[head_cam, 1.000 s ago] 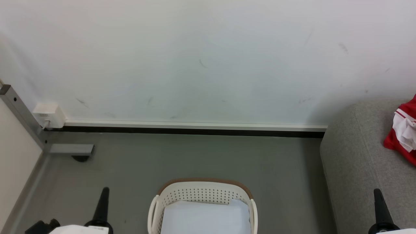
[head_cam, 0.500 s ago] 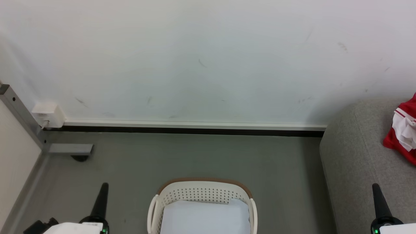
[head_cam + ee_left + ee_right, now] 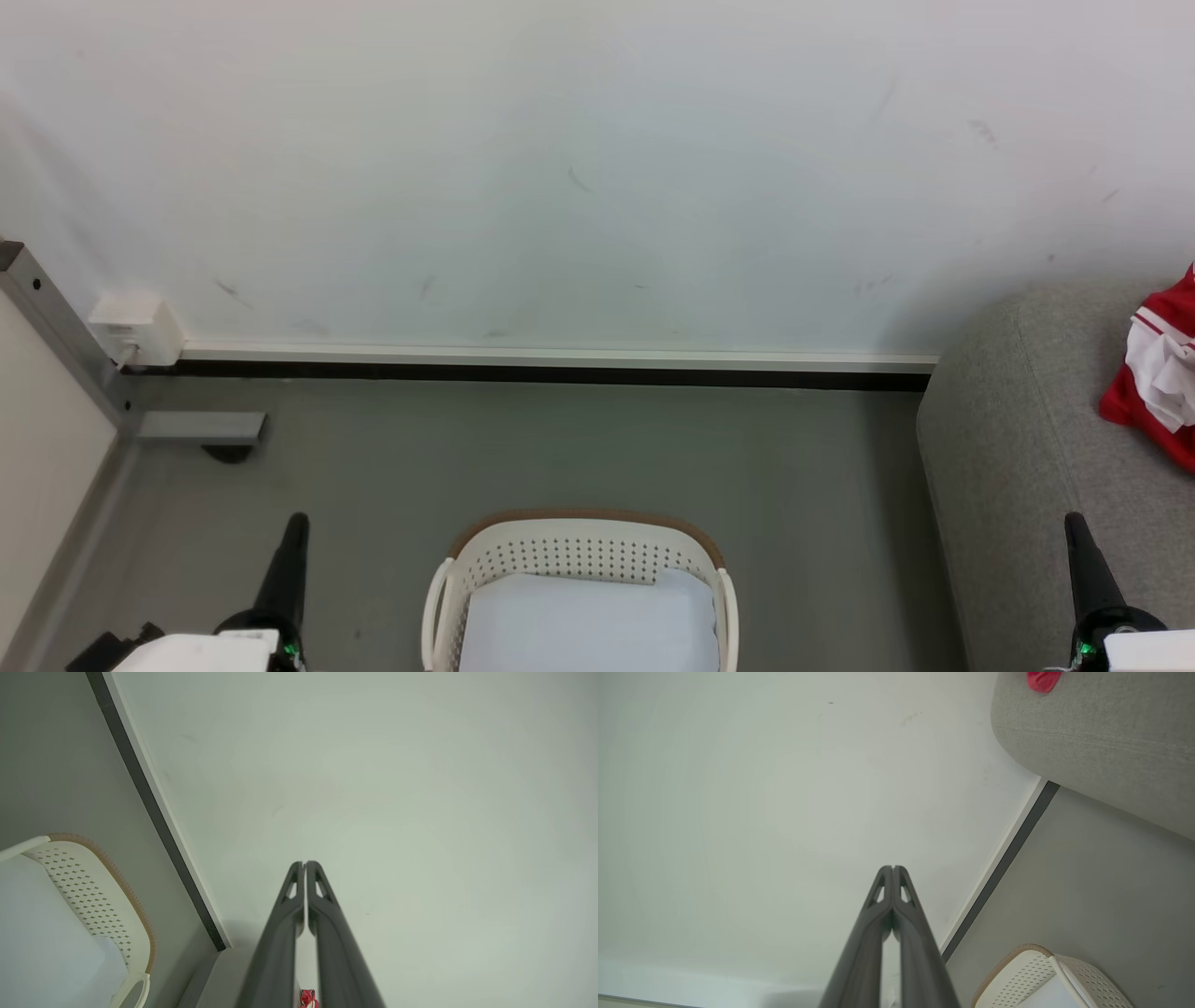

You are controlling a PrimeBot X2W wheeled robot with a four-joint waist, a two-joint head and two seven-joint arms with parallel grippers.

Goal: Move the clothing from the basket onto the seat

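So, pale pad (image 3: 588,625) in basket (image 3: 579,525), clothing (image 3: 1158,373) on seat (image 3: 1018,448), left hand (image 3: 304,863) and right hand (image 3: 892,867) closed, empty

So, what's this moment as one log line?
clothing: on seat | basket: holds pale pad | left gripper: shut | right gripper: shut | task: looks done

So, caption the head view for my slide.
Red clothing lies on the grey sofa; the basket holds a pale pad.
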